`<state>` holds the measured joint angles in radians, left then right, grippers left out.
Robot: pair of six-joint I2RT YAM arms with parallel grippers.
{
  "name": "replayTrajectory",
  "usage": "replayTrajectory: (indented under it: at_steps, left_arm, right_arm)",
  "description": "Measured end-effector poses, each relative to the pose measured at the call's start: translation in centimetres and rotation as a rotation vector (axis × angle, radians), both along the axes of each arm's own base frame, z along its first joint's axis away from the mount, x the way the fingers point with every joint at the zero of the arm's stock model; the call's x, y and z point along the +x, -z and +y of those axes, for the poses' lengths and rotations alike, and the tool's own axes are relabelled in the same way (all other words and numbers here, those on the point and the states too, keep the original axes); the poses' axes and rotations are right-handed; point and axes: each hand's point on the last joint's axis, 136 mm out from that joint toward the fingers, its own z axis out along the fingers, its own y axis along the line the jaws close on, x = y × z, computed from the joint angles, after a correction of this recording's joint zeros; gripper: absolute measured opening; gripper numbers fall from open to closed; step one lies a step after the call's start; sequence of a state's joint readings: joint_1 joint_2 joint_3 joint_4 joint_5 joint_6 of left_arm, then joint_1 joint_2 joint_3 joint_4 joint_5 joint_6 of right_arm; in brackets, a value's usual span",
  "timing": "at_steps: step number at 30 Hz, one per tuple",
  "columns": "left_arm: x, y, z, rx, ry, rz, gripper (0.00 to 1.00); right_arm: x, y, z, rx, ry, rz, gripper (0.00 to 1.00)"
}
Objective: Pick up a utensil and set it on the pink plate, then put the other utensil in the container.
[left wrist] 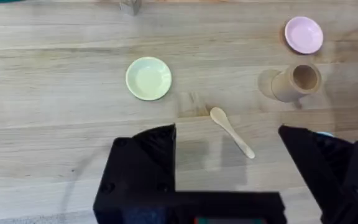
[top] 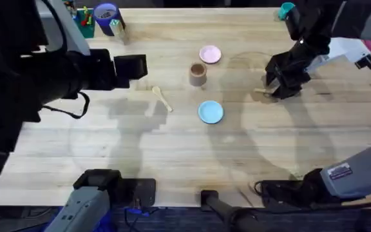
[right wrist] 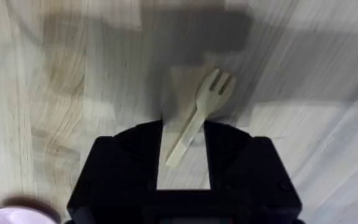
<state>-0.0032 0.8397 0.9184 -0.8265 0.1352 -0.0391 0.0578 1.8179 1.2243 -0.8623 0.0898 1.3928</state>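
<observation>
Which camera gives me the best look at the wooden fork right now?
Right wrist: the wooden fork lies whole on the table, its handle between the open right pincer fingers, tines clear. Overhead, it is a pale sliver beside that pincer.

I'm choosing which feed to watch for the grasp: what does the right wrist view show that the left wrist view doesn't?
Right wrist view alone: a small wooden fork flat on the table, its handle end between the open right gripper fingers.
Left wrist view alone: the wooden spoon, the tan cup, a pale yellow-green plate and the open left gripper.
Both: the pink plate, just an edge in the right wrist view, and the wooden table.
</observation>
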Motion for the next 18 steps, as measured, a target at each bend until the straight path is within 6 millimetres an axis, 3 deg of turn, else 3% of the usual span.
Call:
replayTrajectory:
  at_steps: [6, 14, 18]
  left_arm:
    - [0.00, 0.00, 0.00, 0.000, 0.000, 0.000, 0.992]
    - [0.00, 0.00, 0.00, 0.000, 0.000, 0.000, 0.992]
    - [0.00, -0.01, 0.00, 0.000, 0.000, 0.000, 0.992]
  right_arm:
    - [0.07, 0.00, 0.08, 0.004, 0.002, -0.003, 0.156]
    - [0.08, -0.01, 0.08, 0.005, 0.006, -0.003, 0.193]
    - [0.24, -0.01, 0.11, 0.006, -0.001, -0.010, 0.086]
